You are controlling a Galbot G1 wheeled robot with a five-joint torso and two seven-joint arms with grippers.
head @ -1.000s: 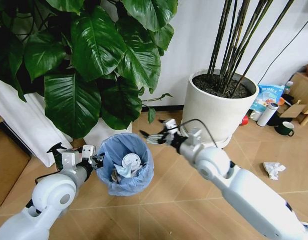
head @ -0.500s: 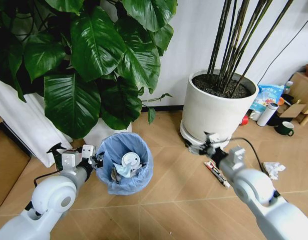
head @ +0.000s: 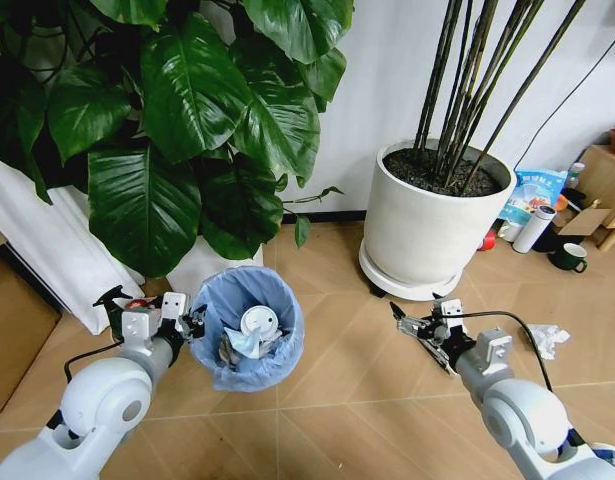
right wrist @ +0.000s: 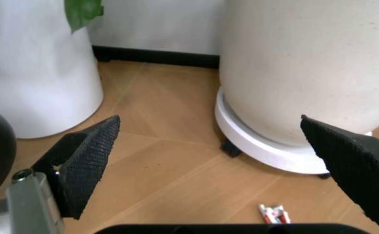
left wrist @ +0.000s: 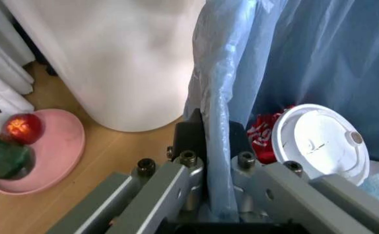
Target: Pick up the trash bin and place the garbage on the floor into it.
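You have the trash bin (head: 249, 340) on the floor (head: 337, 400) at your left, the left gripper (head: 187, 325) touching its rim; the plant pot (head: 434, 215) stands behind on the right; the right gripper (head: 415, 322) sits before that pot, a tissue wad (head: 545, 338) farther right.

Both arms wear smooth, glossy white shells with rounded, ball-like joint housings and dark seams between segments. The left gripper (head: 192, 322) sits on a grey metal bracket studded with dark round screws, its fingers black. The right gripper (head: 415, 322) has silver-grey mounting blocks, a thin black cable looping back along the forearm, and two black wedge-shaped fingertips (right wrist: 85, 158) with a finely textured surface.
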